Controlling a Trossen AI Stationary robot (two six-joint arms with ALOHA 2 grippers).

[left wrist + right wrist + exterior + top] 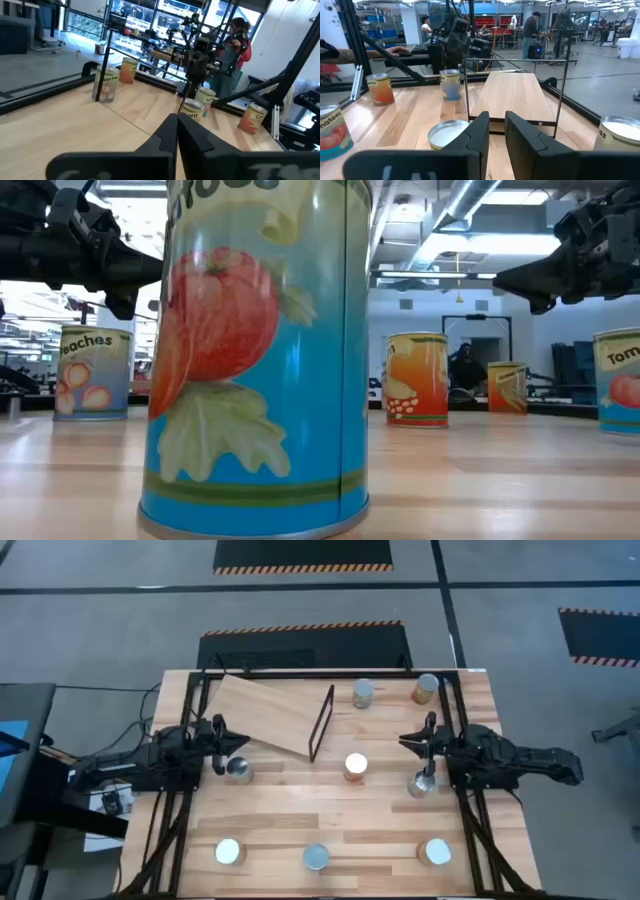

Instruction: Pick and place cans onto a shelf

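The shelf (268, 710) is a light wooden board lying tilted at the table's far left, with its thin black frame (320, 726) at the end toward the table's middle. It also shows in the right wrist view (512, 95). Several cans stand upright on the tabletop: one (238, 769) by my left gripper, one (421, 783) by my right gripper, one (355, 766) at the middle, two (363, 693) at the far right, and three (316, 857) along the near edge. My left gripper (225, 742) is shut and empty. My right gripper (413, 740) is open by a narrow gap and empty.
A black frame runs around the table's edges (455, 690). In the low view the near-edge tomato can (255, 350) fills the front. People stand at benches in the room beyond the table (237, 42). Bare tabletop lies between the middle can and the near row (330, 815).
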